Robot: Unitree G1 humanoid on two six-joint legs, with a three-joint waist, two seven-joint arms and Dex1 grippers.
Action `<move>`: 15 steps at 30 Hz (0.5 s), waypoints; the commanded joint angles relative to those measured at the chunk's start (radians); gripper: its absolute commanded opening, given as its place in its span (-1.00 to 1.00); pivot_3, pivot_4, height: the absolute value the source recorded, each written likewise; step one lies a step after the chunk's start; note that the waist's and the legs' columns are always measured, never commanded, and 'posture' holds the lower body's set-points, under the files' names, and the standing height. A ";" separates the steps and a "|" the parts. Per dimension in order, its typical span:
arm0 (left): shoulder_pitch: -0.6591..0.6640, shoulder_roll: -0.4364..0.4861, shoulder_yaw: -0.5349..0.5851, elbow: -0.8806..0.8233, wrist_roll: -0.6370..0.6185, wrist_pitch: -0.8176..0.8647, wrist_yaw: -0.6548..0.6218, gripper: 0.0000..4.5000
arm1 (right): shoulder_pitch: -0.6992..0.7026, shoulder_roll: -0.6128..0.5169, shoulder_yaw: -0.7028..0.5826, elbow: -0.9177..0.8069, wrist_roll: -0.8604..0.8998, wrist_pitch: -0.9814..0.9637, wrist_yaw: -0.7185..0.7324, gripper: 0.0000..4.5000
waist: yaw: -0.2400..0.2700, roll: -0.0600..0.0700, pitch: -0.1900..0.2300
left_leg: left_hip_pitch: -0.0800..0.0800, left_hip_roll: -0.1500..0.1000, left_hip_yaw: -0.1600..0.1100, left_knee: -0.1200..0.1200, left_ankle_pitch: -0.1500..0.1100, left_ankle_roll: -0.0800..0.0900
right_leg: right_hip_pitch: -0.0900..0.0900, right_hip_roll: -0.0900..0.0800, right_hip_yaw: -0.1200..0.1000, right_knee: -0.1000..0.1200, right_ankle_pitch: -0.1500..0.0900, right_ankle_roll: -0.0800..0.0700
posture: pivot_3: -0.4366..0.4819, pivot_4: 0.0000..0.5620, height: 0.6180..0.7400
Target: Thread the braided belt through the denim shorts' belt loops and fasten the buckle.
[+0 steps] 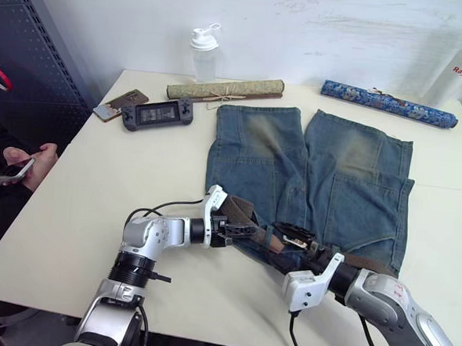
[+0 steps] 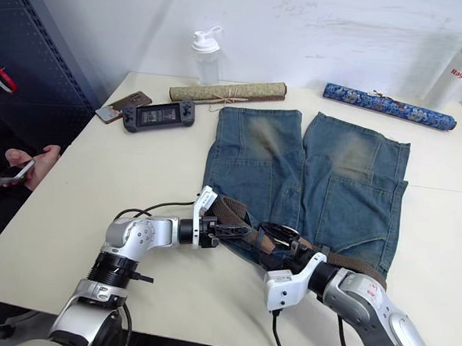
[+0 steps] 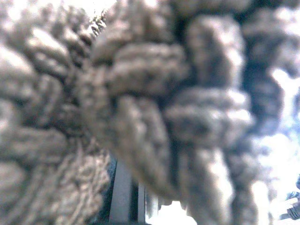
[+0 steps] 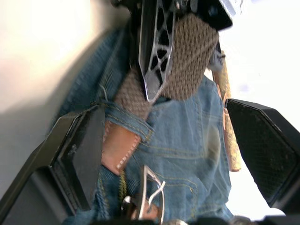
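Gripping braided belt (image 2: 236,218), left pincer (image 2: 226,229) over denim shorts (image 2: 324,186).

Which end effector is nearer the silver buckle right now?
Right. The right end effector has the buckle between its open fingers; the left end effector grips the braided belt farther along the waistband.

We see the head views evenly and brightly lit, the pale counter (image 1: 95,212) and white wall nearly washed out toward the upper right of the frame, with only soft, short shadows under the arms at the lower centre. Both views stay sharp across the frame, darker at the upper left. In the left wrist view the braided belt (image 3: 140,108) sits so close that its weave is fully out of focus, with blown-out white patches at the upper left and lower right. The right wrist view is mildly blurred, overexposed at its upper right, where the denim shorts (image 4: 187,140) stay readable.
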 commanded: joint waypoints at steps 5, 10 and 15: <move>0.098 -0.015 -0.154 0.135 0.087 0.080 0.027 -1.00 | -0.017 0.014 -0.017 0.004 -0.020 0.014 -0.034 0.95 | 0.002 0.000 0.000 | 0.000 0.000 0.000 0.000 0.000 0.000 | 0.000 0.000 0.000 0.000 0.000 0.000 | -0.05 -0.47 0.63; 0.101 -0.013 -0.156 0.130 0.086 0.082 0.025 -1.00 | -0.024 0.014 -0.027 0.005 -0.033 0.023 -0.042 0.95 | 0.002 0.000 0.000 | 0.000 0.000 0.000 0.000 0.000 0.000 | 0.000 0.000 0.000 0.000 0.000 0.001 | -0.05 -0.47 0.63; 0.101 -0.012 -0.159 0.129 0.086 0.084 0.023 -1.00 | -0.024 0.018 -0.041 0.008 -0.036 0.030 -0.060 0.95 | 0.002 0.000 0.000 | 0.000 0.000 0.000 0.000 0.000 0.000 | 0.000 0.000 0.000 0.000 0.000 0.000 | -0.05 -0.47 0.63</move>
